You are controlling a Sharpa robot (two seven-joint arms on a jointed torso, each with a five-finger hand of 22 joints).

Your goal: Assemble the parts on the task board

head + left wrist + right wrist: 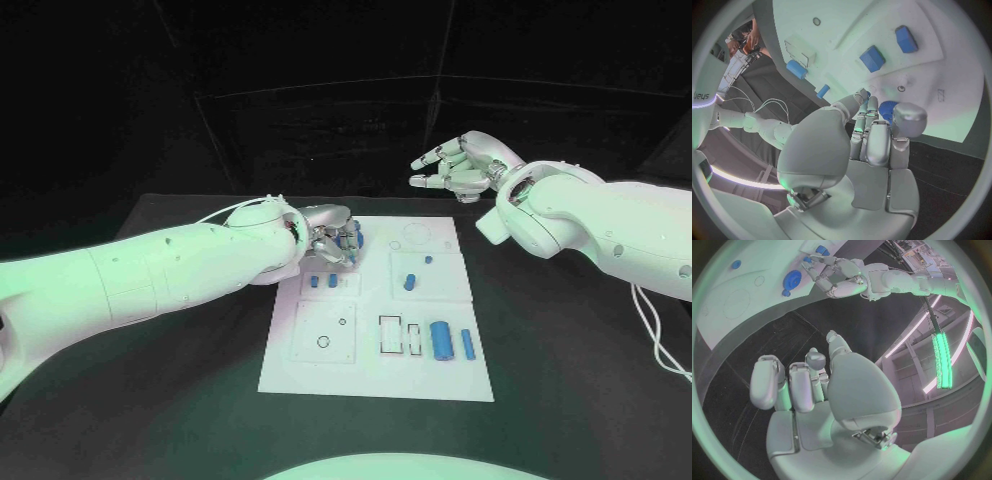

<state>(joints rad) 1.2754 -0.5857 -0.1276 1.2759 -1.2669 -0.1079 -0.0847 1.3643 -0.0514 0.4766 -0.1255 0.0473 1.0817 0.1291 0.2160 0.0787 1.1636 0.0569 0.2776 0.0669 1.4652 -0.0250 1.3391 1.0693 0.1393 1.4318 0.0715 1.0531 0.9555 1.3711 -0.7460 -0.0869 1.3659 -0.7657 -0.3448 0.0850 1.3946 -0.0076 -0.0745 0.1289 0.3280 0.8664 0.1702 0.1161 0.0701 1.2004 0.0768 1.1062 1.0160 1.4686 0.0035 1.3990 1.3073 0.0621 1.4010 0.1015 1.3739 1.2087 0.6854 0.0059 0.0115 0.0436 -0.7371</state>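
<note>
While the left hand [335, 243] is lowered with fingers curled over a blue round part [887, 109] at the board's [378, 380] far left, contact unconfirmed, a slip or misseating is risked; the right hand [459, 165] is held aloft, loosely curled, empty.

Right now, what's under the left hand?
Under the left hand lies the white board, with a round blue part at the fingertips. Whether they grip it is hidden.

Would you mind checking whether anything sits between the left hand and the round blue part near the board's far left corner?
Nothing visible does: the left hand hangs right over the round part, fingertips already at its edge.
</note>
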